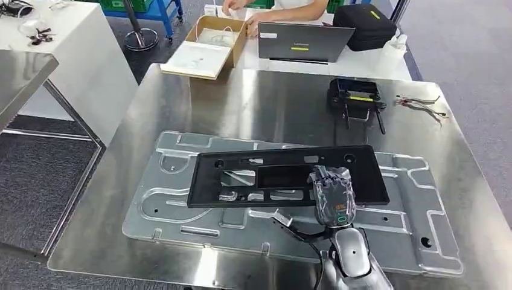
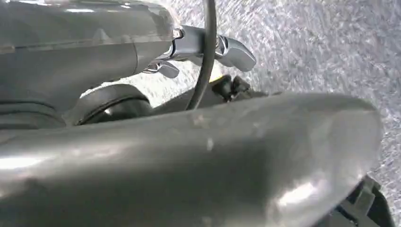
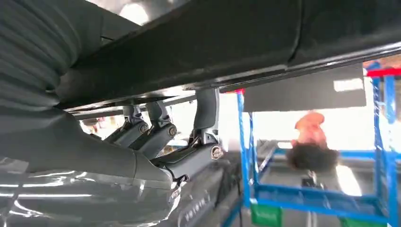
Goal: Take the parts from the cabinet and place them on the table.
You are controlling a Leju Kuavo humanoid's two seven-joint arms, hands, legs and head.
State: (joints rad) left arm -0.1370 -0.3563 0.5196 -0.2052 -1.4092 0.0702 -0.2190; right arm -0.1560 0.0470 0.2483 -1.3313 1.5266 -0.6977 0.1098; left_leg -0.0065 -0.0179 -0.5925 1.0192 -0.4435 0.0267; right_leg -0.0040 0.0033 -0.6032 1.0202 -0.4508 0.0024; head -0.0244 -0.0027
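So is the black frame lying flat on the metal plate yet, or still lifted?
Still lifted. The black frame is held over the metal plate, with the right hand gripping its near edge, fingers curled over it.

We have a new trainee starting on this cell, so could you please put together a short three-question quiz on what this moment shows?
1. True or false: the black frame panel lies on top of the pressed metal sheet.
2. Which hand is on the panel's near edge?
A. right hand
B. left hand
C. a person's hand
3. Fill in: beyond the steel table, the person sits behind an open ____.

Key
1. False.
2. A. The right wrist view shows its fingers over the panel, thumb on the other side.
3. Laptop, beside a cardboard box.
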